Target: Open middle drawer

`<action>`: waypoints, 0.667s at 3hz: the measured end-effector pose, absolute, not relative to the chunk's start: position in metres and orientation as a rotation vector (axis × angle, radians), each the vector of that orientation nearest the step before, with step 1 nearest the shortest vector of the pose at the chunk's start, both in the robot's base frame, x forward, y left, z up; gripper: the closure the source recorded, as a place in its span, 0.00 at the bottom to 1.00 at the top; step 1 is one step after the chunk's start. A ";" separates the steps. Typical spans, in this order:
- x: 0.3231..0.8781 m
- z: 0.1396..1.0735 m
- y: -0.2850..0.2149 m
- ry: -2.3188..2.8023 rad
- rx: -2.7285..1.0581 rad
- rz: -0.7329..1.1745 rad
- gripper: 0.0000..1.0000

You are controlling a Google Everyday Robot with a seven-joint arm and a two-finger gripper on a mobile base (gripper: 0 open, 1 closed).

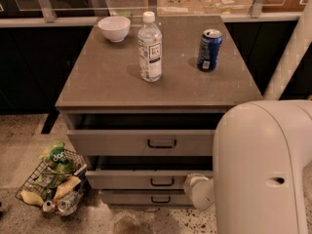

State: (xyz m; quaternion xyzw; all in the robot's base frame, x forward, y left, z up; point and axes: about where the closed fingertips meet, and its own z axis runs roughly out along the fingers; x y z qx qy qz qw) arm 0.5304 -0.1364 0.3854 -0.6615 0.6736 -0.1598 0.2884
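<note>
Grey cabinet point(107, 82) | middle drawer point(126, 179) ajar | pincer point(191, 183) at its right, grip unclear

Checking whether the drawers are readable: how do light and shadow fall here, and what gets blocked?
Camera view: dim, warm light; the middle drawer shows a lit front, its inside black under the top drawer; bottle and can cast soft shadows on the countertop; the hand sits at the middle drawer's right end, and the white arm blocks the lower right.

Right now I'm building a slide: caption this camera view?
Claw at the right end of the partly open middle drawer; bowl, water bottle, can on the cabinet top.
</note>
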 end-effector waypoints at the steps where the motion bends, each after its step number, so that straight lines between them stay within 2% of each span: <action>1: 0.529 0.385 -0.136 1.799 -1.766 -0.427 0.83; 2: 0.529 0.385 -0.135 1.798 -1.767 -0.426 0.61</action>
